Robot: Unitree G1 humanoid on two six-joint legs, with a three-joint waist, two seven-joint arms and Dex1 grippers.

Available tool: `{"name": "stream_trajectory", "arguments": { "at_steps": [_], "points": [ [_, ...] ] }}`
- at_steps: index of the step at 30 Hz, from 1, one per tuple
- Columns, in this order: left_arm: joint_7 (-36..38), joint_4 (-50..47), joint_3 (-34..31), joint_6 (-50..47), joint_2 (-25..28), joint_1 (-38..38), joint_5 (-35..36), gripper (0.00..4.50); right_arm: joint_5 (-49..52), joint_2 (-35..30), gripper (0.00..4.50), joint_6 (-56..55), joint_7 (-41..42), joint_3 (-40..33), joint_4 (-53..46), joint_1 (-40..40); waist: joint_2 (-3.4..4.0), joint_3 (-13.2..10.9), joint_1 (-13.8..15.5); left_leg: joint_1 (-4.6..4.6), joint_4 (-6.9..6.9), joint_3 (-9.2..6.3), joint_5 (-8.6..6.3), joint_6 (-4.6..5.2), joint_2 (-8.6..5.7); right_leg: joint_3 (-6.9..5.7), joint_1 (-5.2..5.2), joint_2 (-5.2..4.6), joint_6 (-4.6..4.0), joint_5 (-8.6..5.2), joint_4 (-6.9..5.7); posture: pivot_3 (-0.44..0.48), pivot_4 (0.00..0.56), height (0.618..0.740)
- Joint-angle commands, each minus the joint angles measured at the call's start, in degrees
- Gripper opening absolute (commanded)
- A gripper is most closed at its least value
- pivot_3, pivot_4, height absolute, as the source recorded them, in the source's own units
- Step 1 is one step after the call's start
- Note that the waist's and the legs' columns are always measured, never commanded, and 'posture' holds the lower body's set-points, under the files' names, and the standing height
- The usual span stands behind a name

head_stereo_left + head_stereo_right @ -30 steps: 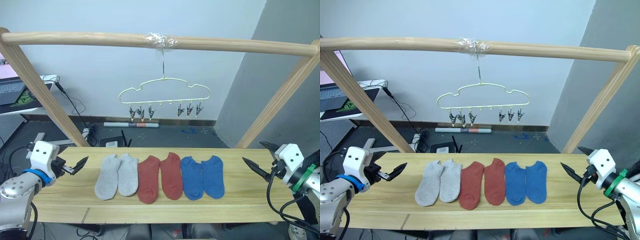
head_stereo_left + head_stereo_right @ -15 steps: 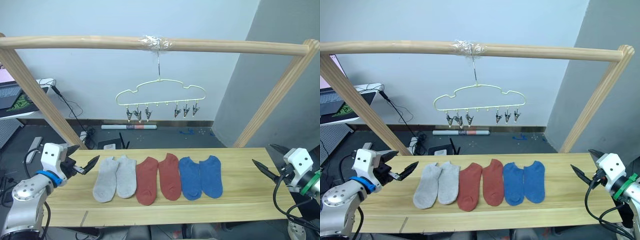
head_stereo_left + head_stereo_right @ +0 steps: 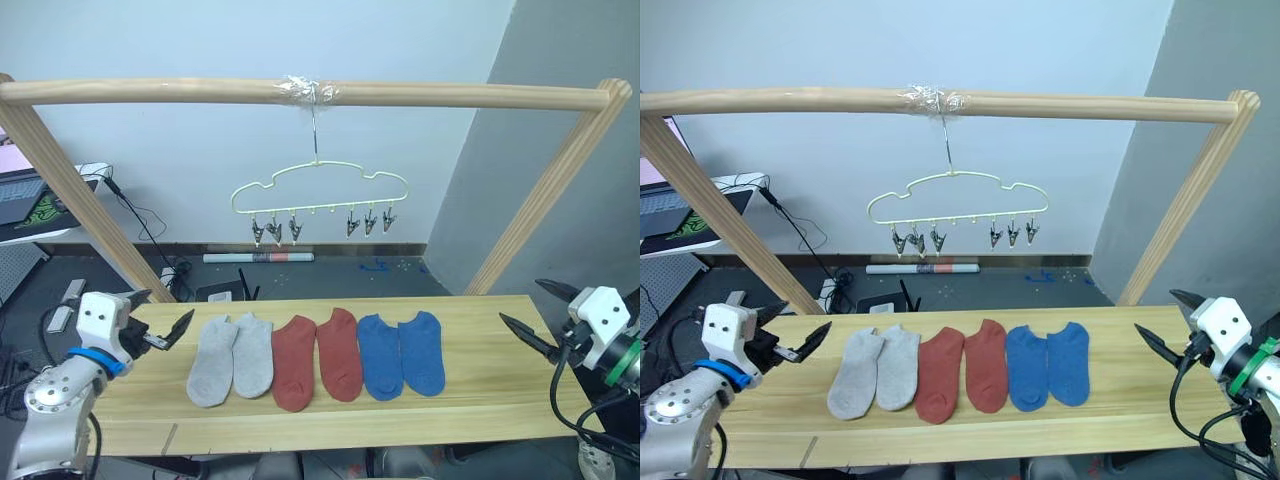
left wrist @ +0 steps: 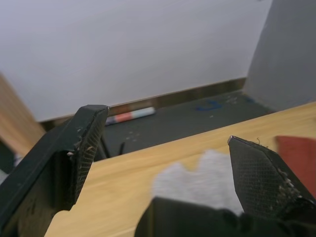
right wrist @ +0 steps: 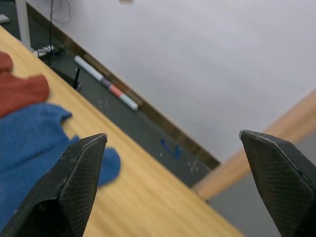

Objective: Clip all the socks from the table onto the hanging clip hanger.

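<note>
Six socks lie side by side on the table [image 3: 480,385]: two light grey socks [image 3: 212,362] at the left, two rust red socks [image 3: 294,362] in the middle, two blue socks [image 3: 421,350] at the right. The pale yellow clip hanger [image 3: 318,190] hangs above them from the pole, its grey clips [image 3: 274,230] holding nothing. My left gripper [image 3: 160,312] hovers open just left of the grey socks, pointing at them. My right gripper [image 3: 522,302] is open over the table's right end, well apart from the blue socks. The left wrist view has a grey sock [image 4: 202,180] ahead.
A wooden pole frame spans the table, with its crossbar [image 3: 300,92] overhead and slanted legs at the left [image 3: 80,200] and right [image 3: 540,200]. A laptop [image 3: 25,195] sits on a side desk at the far left. Cables and a tube [image 3: 258,257] lie on the floor behind.
The head camera has shifted a little. My left gripper has edged slightly toward the grey socks and my right gripper slightly outward. The socks and hanger have not moved.
</note>
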State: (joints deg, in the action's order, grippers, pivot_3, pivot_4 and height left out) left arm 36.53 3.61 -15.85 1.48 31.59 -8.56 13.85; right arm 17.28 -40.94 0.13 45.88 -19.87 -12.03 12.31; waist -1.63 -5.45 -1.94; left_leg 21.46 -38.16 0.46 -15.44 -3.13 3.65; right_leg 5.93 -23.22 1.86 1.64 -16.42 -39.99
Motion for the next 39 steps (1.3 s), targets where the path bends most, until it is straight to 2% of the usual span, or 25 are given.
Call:
{"name": "stream_trajectory", "arguments": {
  "at_steps": [1, 4, 8, 11, 18, 27, 30, 34, 39],
  "points": [
    [-3.14, -7.66, 1.46, -3.6, -2.48, 0.69, 1.27, 4.49, 2.19, 1.55, 4.5, 5.99, -3.57, 1.67, -8.87, -0.44, -0.23, -0.31, 0.01, -0.01, 0.0, -0.05, 0.0, 0.0, 0.01, -0.03, 0.0, 0.01, 0.0, 0.0, -0.01, -0.017, 0.113, 0.705],
    [-7.09, -10.77, 2.85, -4.11, -5.28, 2.06, -1.04, 4.49, 3.23, 2.13, 4.5, 14.41, -6.19, 4.82, -14.4, -1.39, -0.17, -0.61, 0.01, -0.04, 0.0, -0.24, 0.01, 0.0, 0.05, -0.15, 0.03, 0.08, -0.09, -0.04, -0.07, -0.036, 0.135, 0.705],
    [-16.55, -8.96, 5.64, -6.59, -10.96, 8.79, -5.9, 4.49, 4.47, 4.33, 4.5, 22.49, -10.66, 10.04, -22.57, -5.83, 0.12, -1.74, 0.0, -0.08, -0.08, -0.22, 0.02, 0.01, -0.06, -0.04, 0.09, 0.08, -0.09, -0.04, -0.08, -0.044, 0.16, 0.705],
    [-16.85, -8.24, 6.41, -4.35, -12.39, 10.93, -6.37, 4.49, 4.88, 5.69, 4.5, 25.19, -12.08, 12.39, -25.89, -9.25, 0.04, -2.25, -0.16, 0.01, -0.14, -0.24, 0.02, 0.01, -0.06, -0.04, 0.06, 0.08, 0.21, 0.14, -0.05, -0.08, 0.184, 0.705],
    [-19.03, -4.31, 7.25, -1.37, -13.29, 18.55, -8.12, 4.49, 5.36, 9.63, 4.5, 28.96, -14.78, 18.64, -28.15, -19.33, -0.32, -4.33, -1.37, 0.34, -0.09, -0.42, 0.02, 0.01, -0.05, -0.19, -0.13, 0.08, 0.23, 0.16, 0.06, -0.115, 0.205, 0.705],
    [-21.46, -3.32, 8.04, -1.75, -13.42, 22.34, -10.06, 4.49, 5.26, 10.85, 4.5, 28.78, -12.83, 22.27, -26.02, -23.45, -0.28, -5.41, -1.53, 0.49, -0.06, -0.42, 0.01, 0.01, -0.05, -0.23, -0.18, 0.03, 0.25, 0.15, 0.22, -0.108, 0.216, 0.705],
    [-22.59, -3.59, 7.79, -1.94, -13.54, 22.13, -10.67, 3.92, 5.41, 10.86, 4.5, 28.87, -12.42, 22.47, -25.72, -24.18, -0.33, -5.87, -1.58, 0.48, -0.05, -0.47, 0.01, 0.01, -0.05, -0.27, -0.18, 0.03, 0.26, 0.14, 0.21, -0.103, 0.219, 0.705],
    [-22.42, -4.14, 7.84, -2.33, -13.62, 21.9, -10.1, 2.76, 5.48, 10.98, 4.5, 28.82, -11.9, 22.98, -25.48, -24.95, -0.36, -6.19, -1.59, 0.49, -0.05, -0.46, 0.01, 0.01, -0.04, -0.27, -0.19, 0.03, 0.26, 0.14, 0.21, -0.105, 0.219, 0.705],
    [-24.57, -4.67, 7.81, -2.46, -14.35, 22.86, -10.43, 2.76, 5.37, 11.31, 4.5, 28.92, -11.04, 24.15, -24.35, -27.38, -0.39, -6.37, -1.61, 0.55, -0.03, -0.46, 0.01, 0.01, -0.04, -0.27, -0.24, 0.02, 0.26, 0.14, 0.24, -0.104, 0.218, 0.705]
  ]
}}
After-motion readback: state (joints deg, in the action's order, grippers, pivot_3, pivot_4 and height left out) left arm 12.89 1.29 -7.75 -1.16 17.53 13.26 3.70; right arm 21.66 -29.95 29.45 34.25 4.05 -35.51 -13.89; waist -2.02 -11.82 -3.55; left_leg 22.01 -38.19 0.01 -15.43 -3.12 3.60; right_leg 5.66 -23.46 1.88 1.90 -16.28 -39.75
